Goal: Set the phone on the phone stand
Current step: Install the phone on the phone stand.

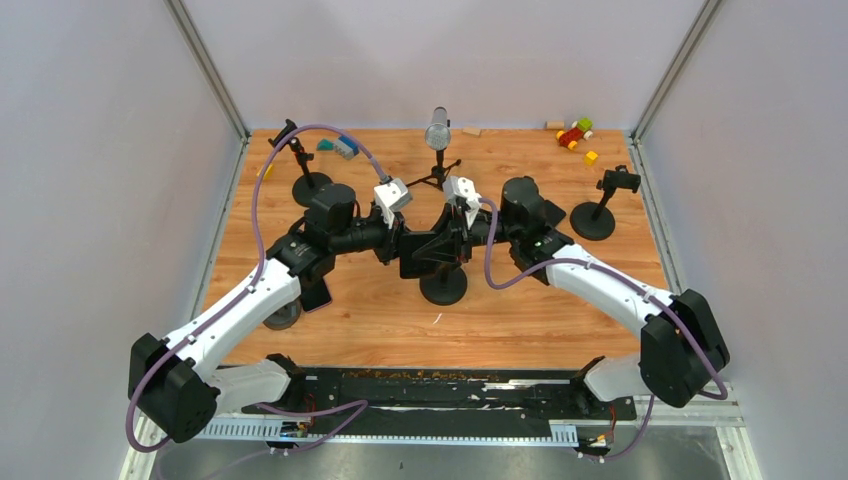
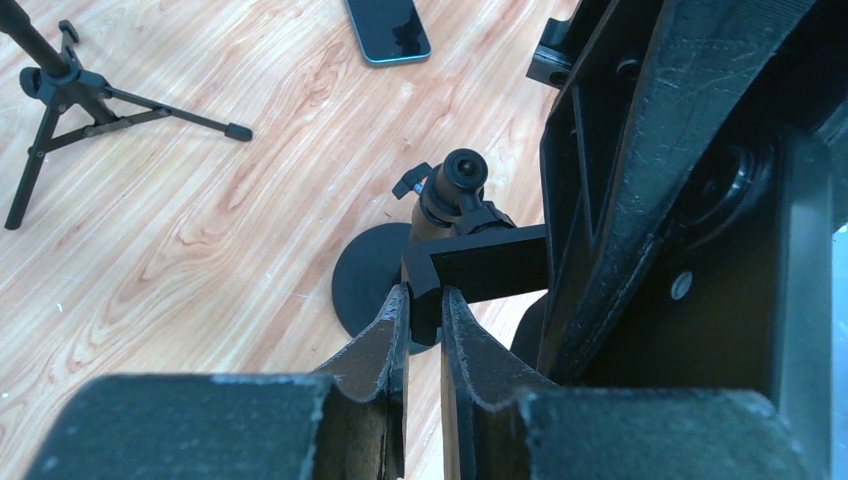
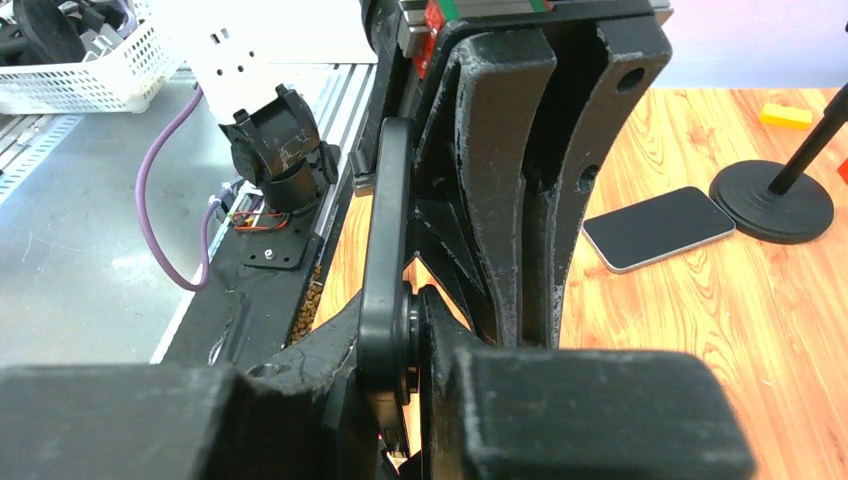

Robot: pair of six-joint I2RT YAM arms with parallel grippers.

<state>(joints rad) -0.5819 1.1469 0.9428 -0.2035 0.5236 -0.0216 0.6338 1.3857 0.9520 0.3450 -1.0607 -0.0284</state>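
Grippers meet at the phone stand (image 1: 443, 288) at centre frame in the top view, and I have neither one free. My left gripper (image 2: 424, 295) is clamped on the edge of the black phone, just above the round base. My right gripper (image 3: 392, 325) is closed on a thin dark slab seen edge-on, which I read as the same phone, though that angle leaves some doubt.

Another phone (image 2: 389, 30) lies flat, dark face up, on the wooden table (image 2: 200, 250) at top centre of the left wrist view, cut by the upper edge, beyond the stand's base and well apart from the fingers. Its long axis runs up the frame, roughly in line with the way the left fingers point.

The right wrist view shows a grey-edged handset (image 3: 660, 228) lying flat at right of centre. Its long axis runs across the frame, rising to the right, and it sits just beside the round base of another stand (image 3: 770, 208). I cannot tell whether it is the same loose phone.

My judgement is that the placing is under way, with both grippers holding the phone at the stand.
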